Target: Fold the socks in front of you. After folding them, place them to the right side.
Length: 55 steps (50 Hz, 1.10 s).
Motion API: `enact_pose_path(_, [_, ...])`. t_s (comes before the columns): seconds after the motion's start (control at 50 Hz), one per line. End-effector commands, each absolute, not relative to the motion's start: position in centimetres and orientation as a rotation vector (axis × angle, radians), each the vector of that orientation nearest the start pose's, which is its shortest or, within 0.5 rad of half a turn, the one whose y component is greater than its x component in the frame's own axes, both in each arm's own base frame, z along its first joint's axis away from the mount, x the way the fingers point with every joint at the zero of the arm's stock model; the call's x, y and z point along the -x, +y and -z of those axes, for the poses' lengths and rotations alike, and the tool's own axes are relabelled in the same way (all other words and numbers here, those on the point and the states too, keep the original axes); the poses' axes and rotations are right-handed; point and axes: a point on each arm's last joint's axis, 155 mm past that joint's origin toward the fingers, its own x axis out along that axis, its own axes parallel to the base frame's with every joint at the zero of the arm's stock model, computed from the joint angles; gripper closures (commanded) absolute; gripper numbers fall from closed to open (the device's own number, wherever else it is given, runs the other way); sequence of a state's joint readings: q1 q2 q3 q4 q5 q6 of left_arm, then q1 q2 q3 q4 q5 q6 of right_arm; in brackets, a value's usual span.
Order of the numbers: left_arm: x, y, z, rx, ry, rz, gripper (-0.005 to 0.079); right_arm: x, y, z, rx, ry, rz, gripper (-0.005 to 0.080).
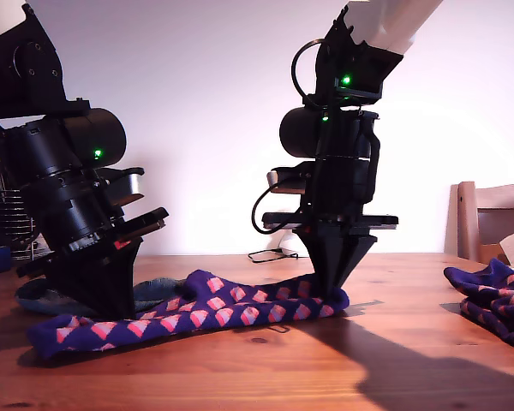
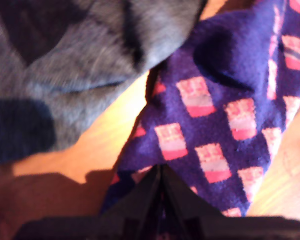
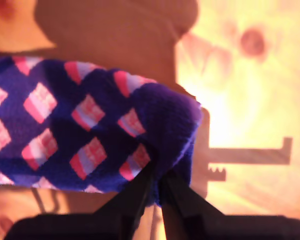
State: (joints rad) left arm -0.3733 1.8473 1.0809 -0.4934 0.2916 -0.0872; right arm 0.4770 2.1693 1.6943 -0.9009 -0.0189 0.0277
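Checked sock pinched at both ends on the table.
My first gripper and my second gripper clamp it; the grey sock blurs, half hidden.

Your exterior view low at counter height, facing both arms side-on, each wrist view close above its jaws looking down, all three sharing the checked sock.

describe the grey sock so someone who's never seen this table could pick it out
Start at the wooden table, on the exterior view's left, where my first gripper comes down. The grey sock lies crumpled there, behind the long checked sock stretched between both grippers. It is plain grey-blue, with none of the pink checks its neighbour has.
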Motion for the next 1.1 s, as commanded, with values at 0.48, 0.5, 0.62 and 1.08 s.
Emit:
enact_pose_path(0.48, [-28.4, -22.9, 2.4, 0.081, 1.451, 0.523, 0.0764, -41.8, 20.5, -1.7, 0.310, 1.335, -0.403, 0.0765])
enact_pose_path(0.5, [-28.3, -23.3, 2.3, 0.097, 1.454, 0.529, 0.0764, -41.8, 20.5, -1.7, 0.316, 1.333, -0.408, 0.0765])
enact_pose_path(0.62, [-27.9, -24.6, 1.8, 0.137, 1.456, 0.575, 0.0764, -41.8, 20.5, -1.7, 0.322, 1.332, -0.412, 0.0765])
enact_pose_path(1.08, [-30.3, -26.8, -4.2, 0.184, 1.245, 0.680, 0.0764, -42.1, 19.5, -1.6, 0.351, 1.331, -0.428, 0.0765])
